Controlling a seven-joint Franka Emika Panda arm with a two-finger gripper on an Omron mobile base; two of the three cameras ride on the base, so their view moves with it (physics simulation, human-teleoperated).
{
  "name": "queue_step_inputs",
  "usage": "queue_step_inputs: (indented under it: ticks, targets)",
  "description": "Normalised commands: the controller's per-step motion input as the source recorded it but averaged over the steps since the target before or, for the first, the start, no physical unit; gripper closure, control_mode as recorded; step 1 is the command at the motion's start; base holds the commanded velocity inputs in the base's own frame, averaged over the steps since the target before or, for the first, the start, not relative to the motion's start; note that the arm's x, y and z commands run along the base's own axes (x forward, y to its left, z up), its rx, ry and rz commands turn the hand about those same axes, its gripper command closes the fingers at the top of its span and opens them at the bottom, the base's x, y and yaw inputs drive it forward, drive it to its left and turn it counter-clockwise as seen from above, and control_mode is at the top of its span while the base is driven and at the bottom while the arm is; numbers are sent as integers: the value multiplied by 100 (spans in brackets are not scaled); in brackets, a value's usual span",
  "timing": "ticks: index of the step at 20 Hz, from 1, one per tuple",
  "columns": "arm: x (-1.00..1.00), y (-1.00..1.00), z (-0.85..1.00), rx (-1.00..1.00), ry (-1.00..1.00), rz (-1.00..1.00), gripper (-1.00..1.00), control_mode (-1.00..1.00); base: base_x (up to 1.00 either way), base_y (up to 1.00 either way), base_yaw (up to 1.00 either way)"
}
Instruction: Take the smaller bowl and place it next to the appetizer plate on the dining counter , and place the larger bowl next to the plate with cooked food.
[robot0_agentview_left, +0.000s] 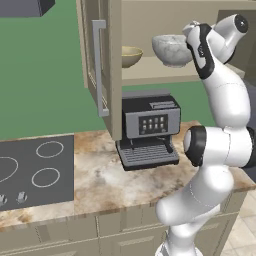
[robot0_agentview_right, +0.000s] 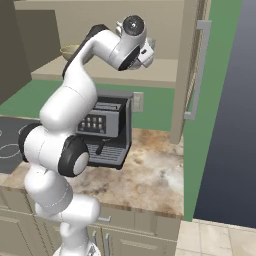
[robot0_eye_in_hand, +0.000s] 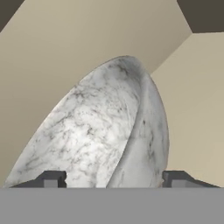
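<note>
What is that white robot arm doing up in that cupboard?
It is reaching into an open wall cupboard above the coffee machine. Its claw is open and right at the rim of the larger bowl, a grey-and-white marbled one, with one fingertip on either side of the rim. The bowl sits on the cupboard shelf. The smaller bowl, a tan one, stands beside it on the same shelf, untouched. Nothing has been lifted out yet.
</note>
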Motion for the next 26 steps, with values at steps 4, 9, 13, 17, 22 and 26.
queue_step_inputs:
  ticks: [4, 9, 13, 17, 22, 26]
  targets:
    - [0, 0, 0, 0, 0, 0, 100, -100, 0, 0, 0]
    - [-25, 2, 0, 0, 0, 0, 100, -100, 0, 0, 0]
    - [-96, 14, 0, 0, -4, -5, 100, -100, 0, 0, 0]
    - [-100, 17, 0, 0, -12, -11, 100, -100, 0, 0, 0]
    - [-100, 26, 0, 0, -12, -17, 100, -100, 0, 0, 0]
    - [-100, 34, -16, 0, -1, -20, 100, -100, 0, 0, 0]
